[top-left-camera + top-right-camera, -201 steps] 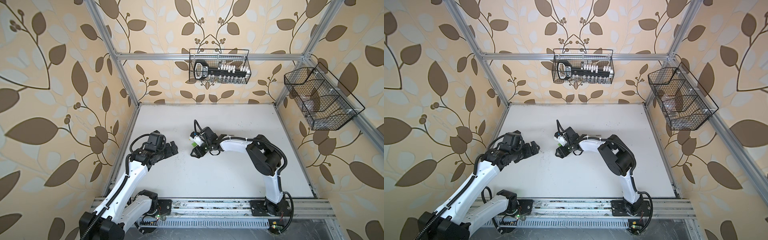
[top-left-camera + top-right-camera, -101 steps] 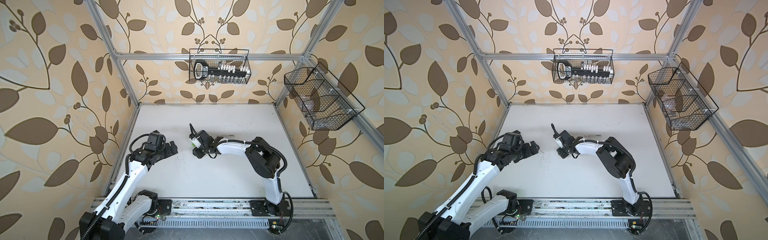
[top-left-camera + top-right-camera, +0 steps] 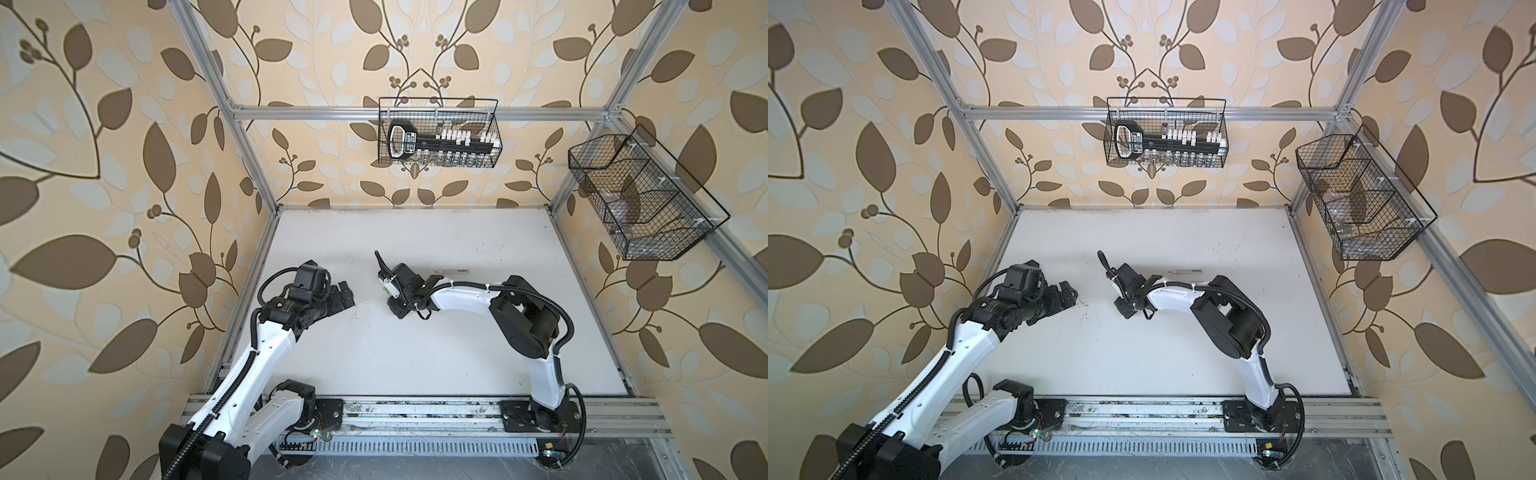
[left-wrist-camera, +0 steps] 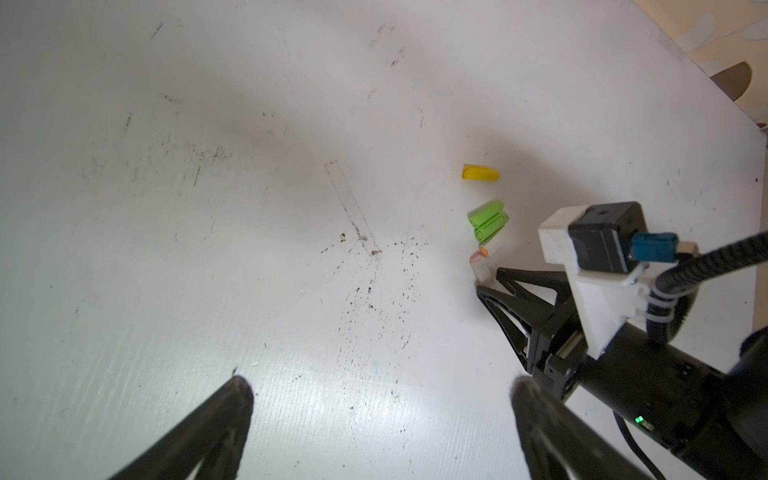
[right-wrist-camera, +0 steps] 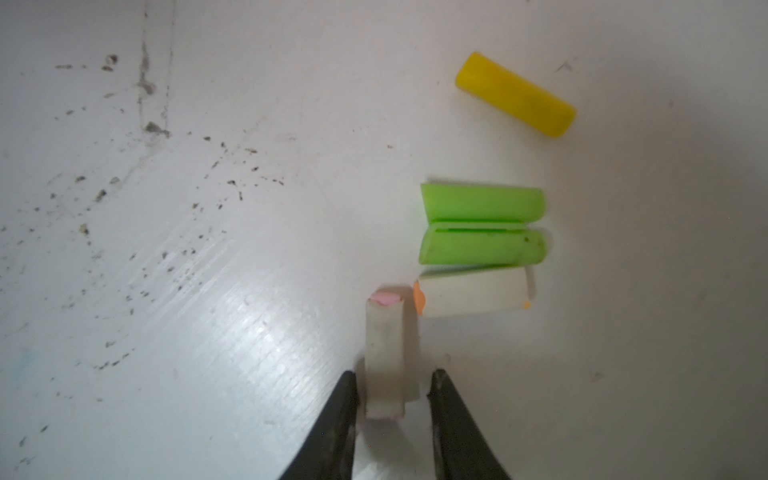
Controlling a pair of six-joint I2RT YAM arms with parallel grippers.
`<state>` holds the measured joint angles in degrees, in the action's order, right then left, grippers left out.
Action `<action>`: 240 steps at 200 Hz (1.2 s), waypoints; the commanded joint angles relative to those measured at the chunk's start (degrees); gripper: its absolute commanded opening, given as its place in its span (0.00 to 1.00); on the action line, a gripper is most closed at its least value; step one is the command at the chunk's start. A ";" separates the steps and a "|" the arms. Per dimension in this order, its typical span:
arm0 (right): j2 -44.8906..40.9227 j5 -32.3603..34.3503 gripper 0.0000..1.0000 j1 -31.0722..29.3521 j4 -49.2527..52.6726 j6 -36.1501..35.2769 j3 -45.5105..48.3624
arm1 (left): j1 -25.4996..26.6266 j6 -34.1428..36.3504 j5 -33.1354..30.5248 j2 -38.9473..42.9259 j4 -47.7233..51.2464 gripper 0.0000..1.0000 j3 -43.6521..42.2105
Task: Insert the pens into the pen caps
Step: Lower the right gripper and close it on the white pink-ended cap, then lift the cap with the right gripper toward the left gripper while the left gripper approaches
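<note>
- Left gripper (image 4: pixel 382 415) hangs above the white table (image 3: pixel 415 353), its fingers spread as wide as they go and nothing between them
- Right gripper (image 5: pixel 392 386) is down at the table with its jaws drawn in narrow around the pink-ended pale cap (image 5: pixel 384 353); one finger looks to touch the cap and a thin gap shows at the other, so it is not clamped
- That cap lies flat on the table, its pink end pointing away from the fingers and just beside the orange-ended pale cap (image 5: pixel 473 297), which lies crosswise to it
- Two green caps (image 5: pixel 482 245) lie side by side, touching each other, and the nearer one touches the orange-ended cap
- Yellow cap (image 5: pixel 515 93) lies alone, apart from the green pair and at a slant to it
- In both top views a slim pale pen (image 3: pixel 453 271) lies flat beyond the right arm; the arm's wrist hides the caps there
- Wire basket (image 3: pixel 415 98) hangs on the back wall
</note>
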<state>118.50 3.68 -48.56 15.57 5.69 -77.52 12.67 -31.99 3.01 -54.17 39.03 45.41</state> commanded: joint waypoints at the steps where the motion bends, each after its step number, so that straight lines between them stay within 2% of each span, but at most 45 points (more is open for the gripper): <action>1: 2.48 -0.93 0.32 -0.84 6.53 -2.25 1.10 | -0.45 -0.49 0.66 -0.36 -1.47 0.99 0.65; 113: 2.26 -0.90 0.14 -0.84 7.59 -4.95 -0.48 | -0.45 -1.07 4.23 -2.08 -5.06 0.99 -0.39; 170: -6.96 -5.09 0.13 -0.94 -3.21 -2.87 7.86 | -0.45 -3.78 12.46 -0.74 -15.43 0.99 -5.36; 240: -19.70 -9.54 0.12 -0.83 -9.37 -0.52 14.82 | -0.36 -6.31 25.12 -0.80 -30.68 0.98 -11.07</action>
<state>103.68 -2.76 -49.12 10.20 4.05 -64.58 12.67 -36.75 21.10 -55.07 16.82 35.11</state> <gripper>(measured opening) 0.122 0.986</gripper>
